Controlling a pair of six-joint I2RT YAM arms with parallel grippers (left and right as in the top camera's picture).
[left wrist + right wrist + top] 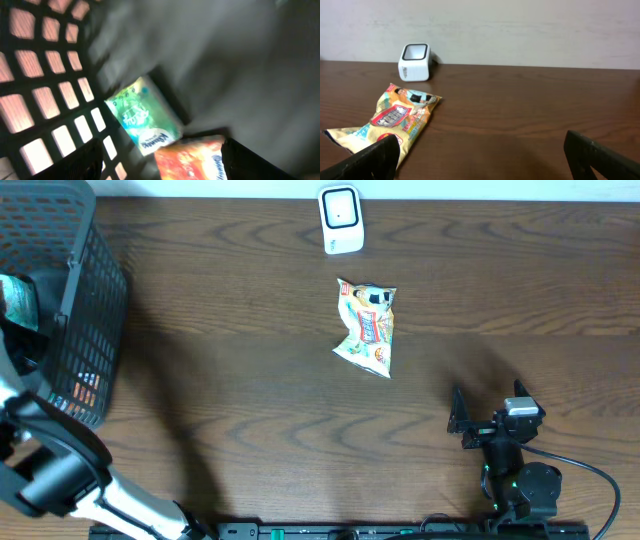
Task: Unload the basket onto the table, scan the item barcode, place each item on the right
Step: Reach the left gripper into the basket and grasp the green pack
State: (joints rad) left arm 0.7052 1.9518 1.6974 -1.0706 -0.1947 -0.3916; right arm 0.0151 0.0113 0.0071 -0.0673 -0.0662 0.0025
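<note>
Dark wooden table (530, 95), right hand (482, 156) fully open, empty

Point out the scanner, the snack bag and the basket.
Scanner (341, 220), overhead view, middle of its white body.
Snack bag (369, 328), overhead view, centre of its printed front.
Basket (95, 320), overhead view, its mesh side wall.

the barcode scanner (340, 220) stands at the far edge of the bench (250, 430), the snack bag (369, 328) lying just before it. the basket (85, 330) sits far left, holding a tissue pack (142, 120) beside another packet (192, 160).
</note>
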